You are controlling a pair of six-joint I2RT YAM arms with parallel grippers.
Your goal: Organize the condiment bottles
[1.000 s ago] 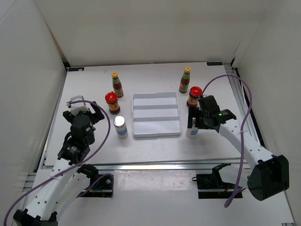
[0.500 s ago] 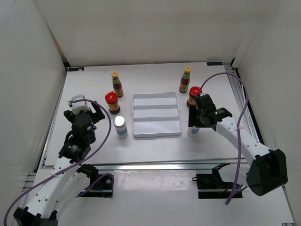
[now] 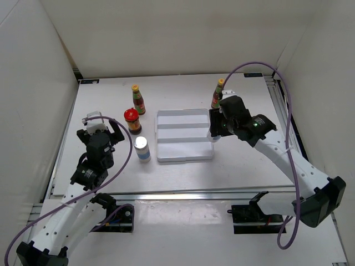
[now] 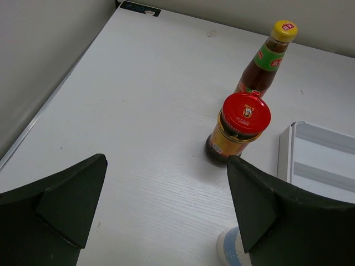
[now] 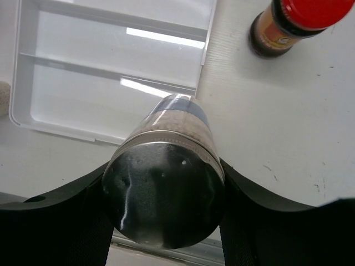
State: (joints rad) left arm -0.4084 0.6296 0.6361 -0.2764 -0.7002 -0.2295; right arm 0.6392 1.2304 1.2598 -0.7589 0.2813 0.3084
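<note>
My right gripper (image 3: 215, 127) is shut on a white silver-topped shaker (image 5: 165, 191), held off the table above the right edge of the white ridged tray (image 3: 183, 145). Its silver top faces the right wrist camera. A squat red-lidded jar (image 5: 291, 23) stands just right of the tray; the arm hides it from above. A slim yellow-capped bottle (image 3: 218, 94) stands behind that arm. On the left stand another slim bottle (image 3: 137, 98), a red-lidded jar (image 3: 132, 121) and a second shaker (image 3: 142, 148). My left gripper (image 3: 101, 126) is open, left of these, with nothing between its fingers.
White walls close in the table at the back and on both sides. A metal rail runs along the near edge (image 3: 183, 194). In the left wrist view the jar (image 4: 238, 130) and the slim bottle (image 4: 266, 61) stand ahead, with the tray's corner (image 4: 319, 144) at the right.
The right gripper closed on the shaker at the front right, lifted it and carried it back and left to the tray's right edge. The left arm has barely moved.
</note>
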